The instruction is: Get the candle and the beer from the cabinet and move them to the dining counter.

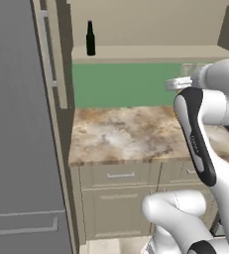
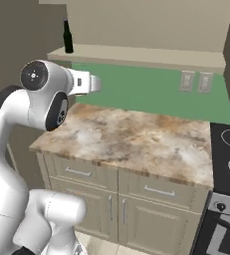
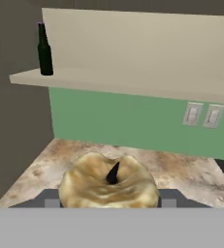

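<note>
Beige cabinet (image 3: 133, 82) open, beer (image 3: 44, 51) upright inside at left; gripper (image 3: 109, 201) clamps candle (image 3: 108, 186).

Dark glossy glass beer (image 3: 44, 51), marbled stone worktop (image 1: 131, 131) (smooth, matt), waxy tan-gold candle (image 3: 108, 185)

Tan-gold candle (image 3: 108, 186) sits right up against the hand camera, dark beer (image 3: 44, 51) upright on the cabinet (image 3: 133, 82) shelf's left end.
</note>
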